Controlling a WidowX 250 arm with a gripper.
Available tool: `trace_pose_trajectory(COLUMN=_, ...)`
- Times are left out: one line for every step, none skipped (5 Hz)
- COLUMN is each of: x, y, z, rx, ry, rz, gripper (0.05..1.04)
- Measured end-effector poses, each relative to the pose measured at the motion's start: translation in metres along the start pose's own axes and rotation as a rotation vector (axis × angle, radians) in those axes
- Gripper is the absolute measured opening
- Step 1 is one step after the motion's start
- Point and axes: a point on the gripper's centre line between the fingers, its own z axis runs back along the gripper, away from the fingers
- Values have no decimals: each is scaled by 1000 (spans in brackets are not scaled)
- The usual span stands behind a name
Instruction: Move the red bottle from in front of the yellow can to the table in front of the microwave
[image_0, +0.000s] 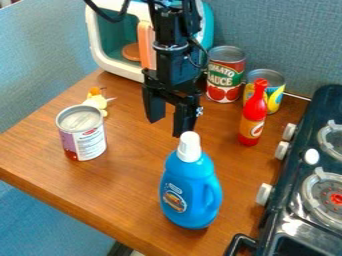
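The black gripper (165, 126) hangs down over the middle of the wooden table, its two fingers apart with nothing between them. Just in front of it and below, a blue bottle with a white cap (191, 187) stands upright. To the left is an upright can with a white and purple label (82, 134). Behind that can lies a small yellow toy (97, 101). Right of the gripper stands a red sauce bottle (253, 114), with a tomato can (225, 75) and a yellow and blue can (272, 90) behind it.
A white and teal toy oven (113, 37) with an orange handle stands at the back, behind the arm. On the right is a dark toy stove (300, 200) with burners and white knobs. The brown table (127, 190) ends in a slanting edge at the lower left.
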Motion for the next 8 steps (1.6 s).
trace_pose_trajectory(x=-2, y=0, z=-9, rx=-9, ry=26, rz=2, gripper=1000)
trace_pose_trajectory(x=13, y=-19, z=-5, rx=-11, ry=0, rz=-30, gripper=1000)
trace_pose_trajectory(x=22, y=-36, z=9, rx=-33, ry=-42, rz=-56, gripper=1000)
trace_pose_trajectory(x=33, y=-40, z=27, rx=-45, ry=-78, rz=-66, gripper=1000)
trace_pose_trajectory(x=43, y=-52, z=43, rx=-27, ry=-109, rz=-98, gripper=1000)
trace_pose_trajectory(x=56, y=-63, z=61, rx=-19, ry=-159, rz=-115, gripper=1000)
trace_pose_trajectory(x=69, y=-70, z=60, rx=5, ry=-155, rz=-132, gripper=1000)
trace_pose_trajectory(x=85, y=-74, z=56, rx=17, ry=-153, rz=-143, gripper=1000)
